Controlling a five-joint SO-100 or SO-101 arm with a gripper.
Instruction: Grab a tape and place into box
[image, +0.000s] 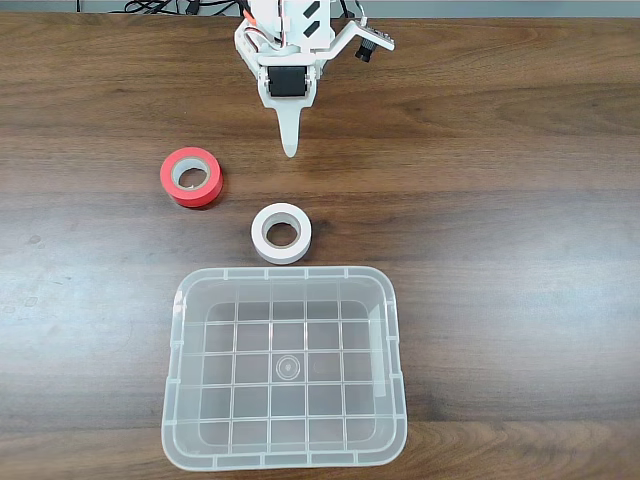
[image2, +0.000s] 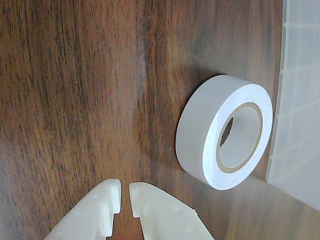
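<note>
I saw the tape (image: 281, 233) flat on the table (image: 500, 180), just beside the box (image: 286, 458) rim, apart from the gripper (image2: 125, 192) | gripper empty, fingertips nearly together with a thin gap, short of the tape | wrist view cut off the fingers and most of the box | 1 red roll (image: 192, 176) near the tape.

tape (image: 281, 233): flat on the counter (image: 500, 150), just above the box's top rim in the fixed view, apart from it
box (image: 180, 400): bottom centre of the fixed view, on the counter
second roll (image: 192, 177): up and left of the tape, apart from it
arm (image: 295, 50): top centre, above the tape
wrist view: tape (image2: 200, 135) centre right, box wall (image2: 300, 100) along the right edge
</note>
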